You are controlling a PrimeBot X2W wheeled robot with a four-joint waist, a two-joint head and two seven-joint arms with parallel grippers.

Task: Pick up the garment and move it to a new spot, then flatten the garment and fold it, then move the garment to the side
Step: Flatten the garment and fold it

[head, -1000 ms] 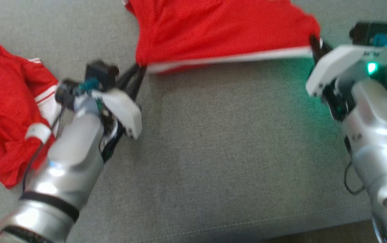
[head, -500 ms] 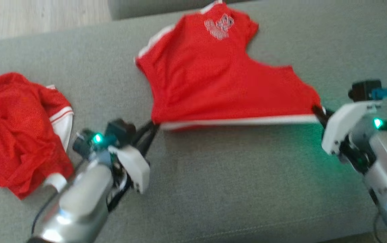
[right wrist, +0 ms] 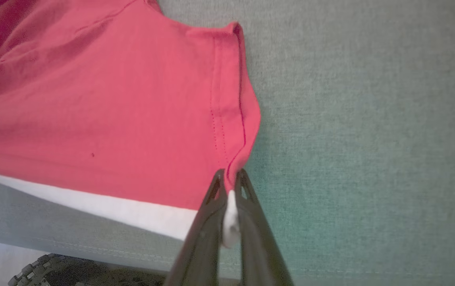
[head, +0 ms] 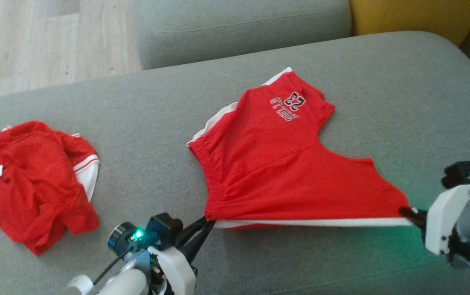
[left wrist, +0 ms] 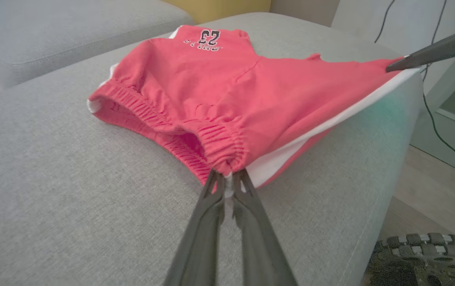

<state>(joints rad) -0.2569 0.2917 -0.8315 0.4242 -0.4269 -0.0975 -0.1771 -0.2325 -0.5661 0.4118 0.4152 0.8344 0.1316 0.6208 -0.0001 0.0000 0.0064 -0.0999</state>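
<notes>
— Red jersey shorts with white side stripe (head: pixel 284 172): position?
— Stretched between grippers on grey fabric cushion (head: pixel 300 254); left gripper (head: pixel 208 221) pinches waistband corner, right gripper (head: pixel 404 211) pinches leg hem.

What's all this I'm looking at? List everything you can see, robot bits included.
shorts: one, red with a white side stripe and a "BULLS 23" print, stretched out on the sofa seat between the two grippers.
crumpled garment: one, red with white trim, heaped at the seat's left end.
sofa seat: one, grey, under both garments.
grey cushion: one, grey, beyond the seat.
yellow cushion: one, yellow, far right corner.
floor: pale wood, far left.
rug: one, dark and light pattern, on the floor by the seat's edge.
left gripper: one, dark fingers, shut on the shorts' waistband corner.
right gripper: one, dark fingers, shut on the shorts' leg-hem corner.
</notes>
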